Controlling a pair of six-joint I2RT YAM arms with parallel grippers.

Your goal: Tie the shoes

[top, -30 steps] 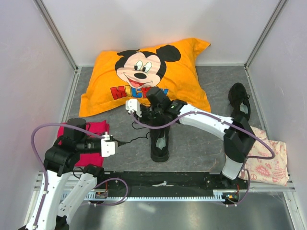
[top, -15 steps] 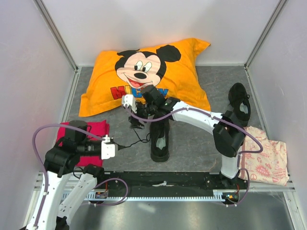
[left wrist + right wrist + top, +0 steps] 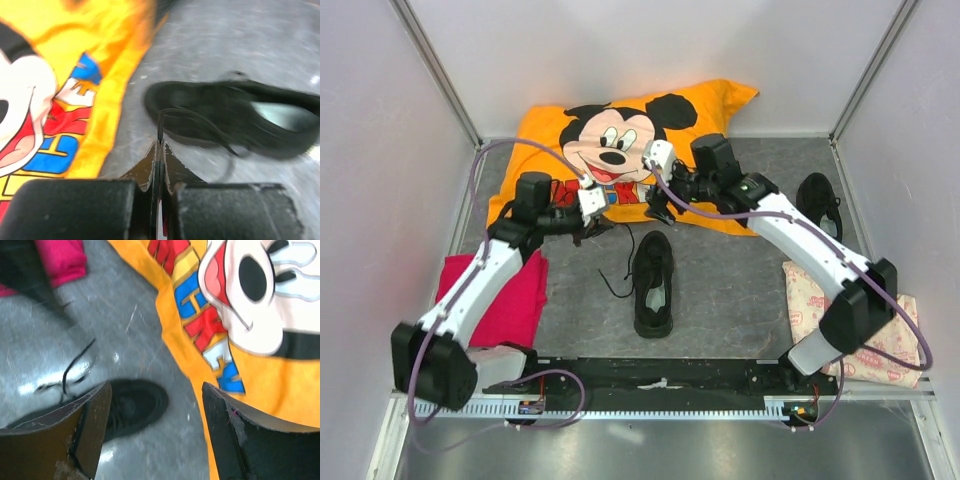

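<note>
One black shoe (image 3: 653,283) lies mid-table, toe toward the pillow; in the left wrist view it (image 3: 230,117) stretches across just beyond the fingers. My left gripper (image 3: 607,222) is at the pillow's lower edge, left of the toe. It (image 3: 161,145) is shut on a thin black lace (image 3: 161,125) that curves loosely from its tips to the shoe. My right gripper (image 3: 662,205) hangs above the toe and the pillow edge. It (image 3: 155,397) is open and holds nothing, with the toe (image 3: 132,407) below. A second shoe (image 3: 820,205) lies at the far right.
A big orange Mickey Mouse pillow (image 3: 620,150) fills the back of the table. A red cloth (image 3: 510,300) lies at the near left under my left arm. A pale patterned cloth (image 3: 880,335) lies near right. White walls close in on three sides.
My left arm swung from the near left up to the pillow's edge, pulling the lace with it. My right gripper opened and drew back toward the pillow.
</note>
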